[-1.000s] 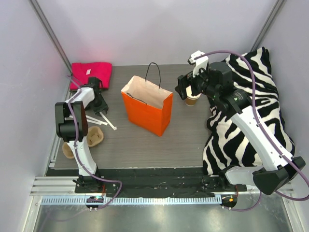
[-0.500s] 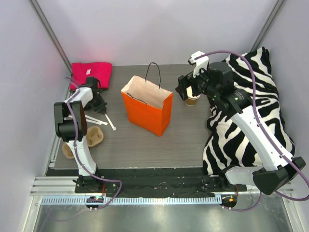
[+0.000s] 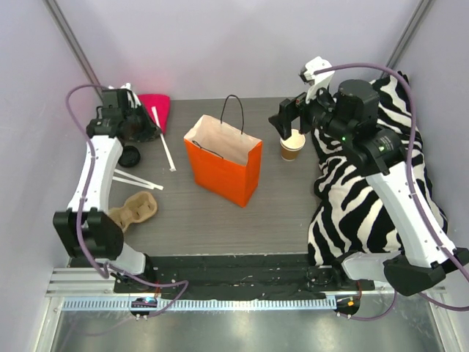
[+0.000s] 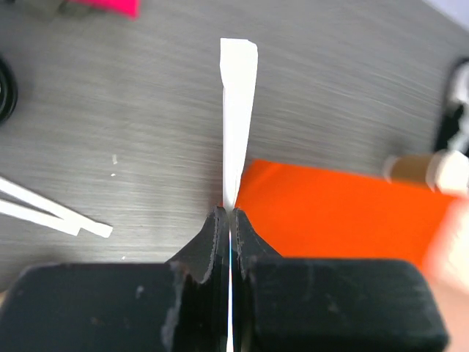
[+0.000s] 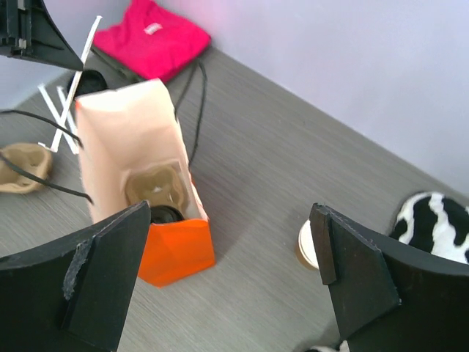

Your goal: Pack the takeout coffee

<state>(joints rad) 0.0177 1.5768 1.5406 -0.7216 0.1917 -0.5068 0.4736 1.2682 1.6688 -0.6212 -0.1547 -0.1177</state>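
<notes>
while the right gripper (image 5: 229,207) hangs with its fingers spread wide and nothing between them, the takeout coffee cup (image 3: 292,145) stands on the table just below it, on the side of its right finger and not touched by it. the cup is upright, its long axis vertical, its open white mouth facing up with no lid on. the black lid (image 3: 130,155) lies flat on the table under the left gripper (image 4: 229,216), well apart from the cup. the left gripper is pinched tight on a thin white stick (image 4: 237,125), which runs straight out past its fingertips. the orange bag (image 3: 227,172) stands open between the two grippers, just to the left of the cup.
</notes>
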